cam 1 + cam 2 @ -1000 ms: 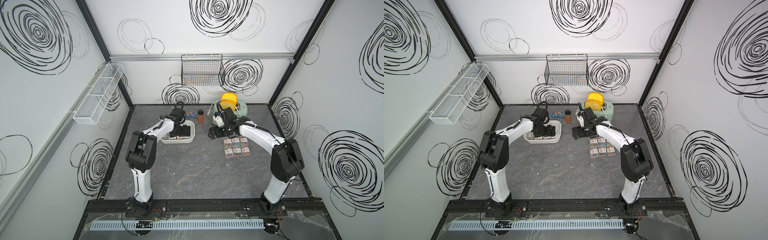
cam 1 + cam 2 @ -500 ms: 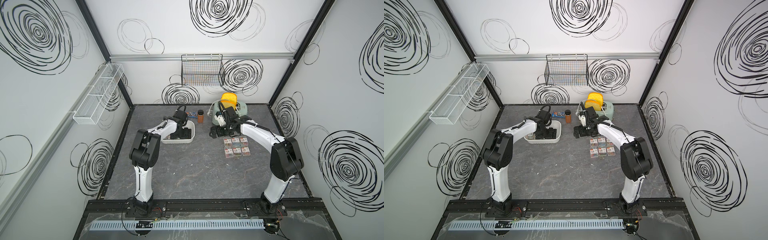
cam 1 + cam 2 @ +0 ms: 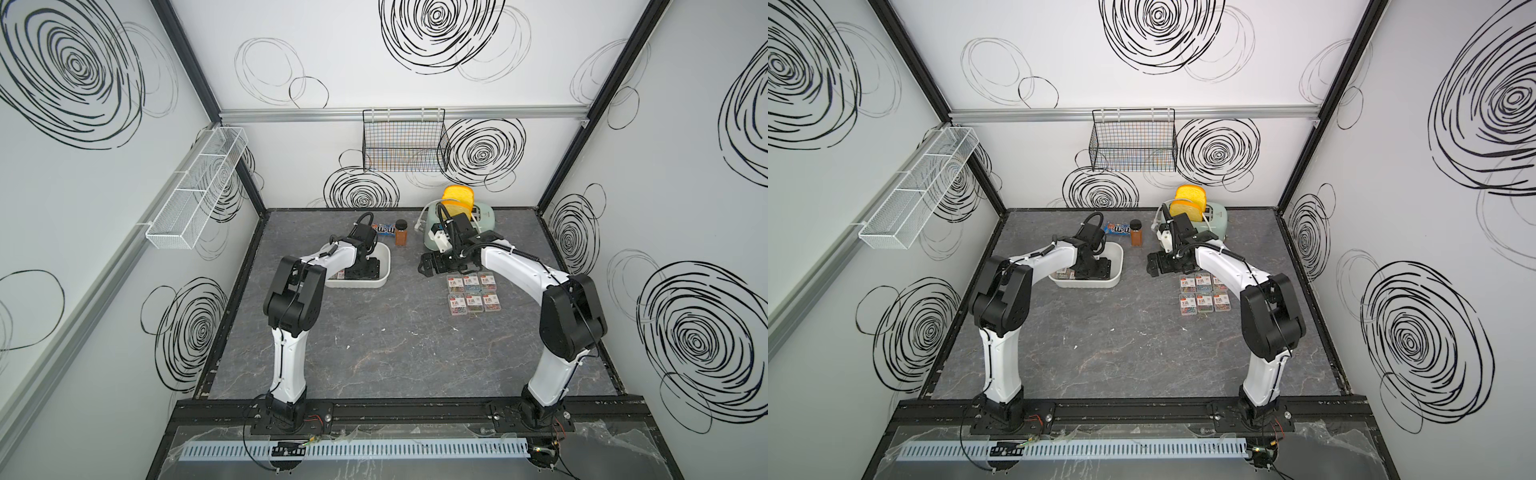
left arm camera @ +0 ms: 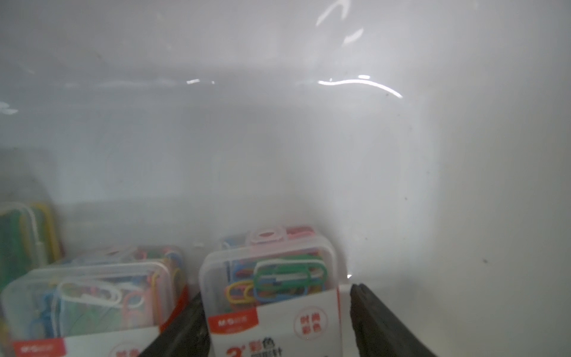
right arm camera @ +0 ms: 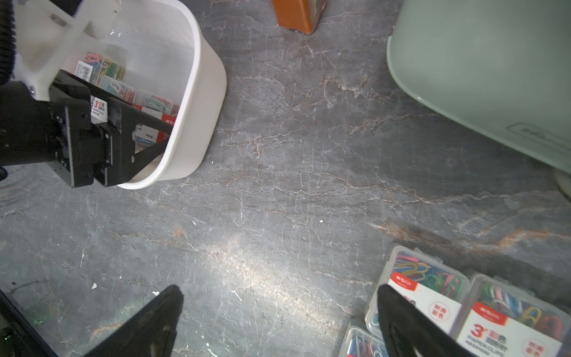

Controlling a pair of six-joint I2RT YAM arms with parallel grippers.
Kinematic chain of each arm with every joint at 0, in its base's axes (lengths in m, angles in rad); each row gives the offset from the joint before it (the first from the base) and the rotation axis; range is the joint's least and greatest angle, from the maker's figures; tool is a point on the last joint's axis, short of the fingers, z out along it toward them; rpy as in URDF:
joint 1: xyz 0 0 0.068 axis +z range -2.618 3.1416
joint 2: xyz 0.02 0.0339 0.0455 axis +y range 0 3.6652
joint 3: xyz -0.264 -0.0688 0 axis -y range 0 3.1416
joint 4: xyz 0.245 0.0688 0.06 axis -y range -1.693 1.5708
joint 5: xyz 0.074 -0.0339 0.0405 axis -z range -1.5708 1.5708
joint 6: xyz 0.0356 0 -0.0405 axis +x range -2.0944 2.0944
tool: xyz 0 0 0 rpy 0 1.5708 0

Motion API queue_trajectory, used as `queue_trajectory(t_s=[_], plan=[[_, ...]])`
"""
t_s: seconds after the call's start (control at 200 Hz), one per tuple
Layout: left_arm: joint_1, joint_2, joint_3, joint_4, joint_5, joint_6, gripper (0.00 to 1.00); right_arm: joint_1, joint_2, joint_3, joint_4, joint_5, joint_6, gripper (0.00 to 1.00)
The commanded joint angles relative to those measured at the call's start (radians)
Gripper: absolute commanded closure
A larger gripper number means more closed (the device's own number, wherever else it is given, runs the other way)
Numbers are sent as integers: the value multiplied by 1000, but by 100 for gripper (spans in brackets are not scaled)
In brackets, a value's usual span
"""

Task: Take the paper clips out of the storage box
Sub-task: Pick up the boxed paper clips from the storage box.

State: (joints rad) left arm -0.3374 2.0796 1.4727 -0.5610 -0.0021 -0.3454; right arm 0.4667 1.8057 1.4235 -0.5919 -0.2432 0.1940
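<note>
Left pincer (image 4: 277, 290): mine, down inside the storage box (image 3: 361, 284), jaws apart and set on either side of one paper clip case (image 4: 272, 312).
Fit on that case: one finger (image 4: 185, 327) looks to be against its side. A thin strip of white floor shows between the case and the other finger (image 4: 380, 324). Not clamped, as far as I can see.
Case attitude: flat on the box floor, label end toward my wrist, clear end with a green clip toward the wall.
Right pincer (image 5: 278, 309): also mine, jaws spread wide, only bare table (image 5: 278, 185) between them.
Six cases (image 3: 473, 301): out on the table in two rows of three, just beside my right pincer toward the front. In the right wrist view one finger crosses in front of the nearest case; touching or not, I cannot tell.
Box contents: neighbour case (image 4: 86, 296) lies flat just beside the straddled one. A third case (image 4: 24, 235) sits further along, too blurred to judge how it lies.
Box edges: the white wall is close beyond the straddled case and curves round on the free finger's side, so room is tight there.
Open room: grey table is bare between the box and the six cases, and wide and bare across the front.
Back edge: candy packet (image 3: 384, 228) and brown jar (image 3: 401, 237) stand just behind the box. The pale green toaster (image 3: 484, 220) stands behind my right pincer.
</note>
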Motion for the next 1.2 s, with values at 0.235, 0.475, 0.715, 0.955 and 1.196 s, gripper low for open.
queue_trajectory(t_s=[0.235, 0.475, 0.715, 0.955, 1.196], plan=[[10, -66, -3, 41, -15, 8, 55, -2, -3, 24, 19, -29, 8, 6], [15, -129, 34, 23, 41, 39, 54, -7, 2, 55, 34, -89, 1, 3], [18, -191, 29, 36, 158, 79, 52, -27, 10, 72, 49, -190, 10, 4], [10, -284, -46, 99, 288, 75, 53, -39, 20, 94, 52, -322, 38, 6], [-15, -312, -92, 179, 317, -91, 55, -22, -46, -76, 225, -376, 125, 11]])
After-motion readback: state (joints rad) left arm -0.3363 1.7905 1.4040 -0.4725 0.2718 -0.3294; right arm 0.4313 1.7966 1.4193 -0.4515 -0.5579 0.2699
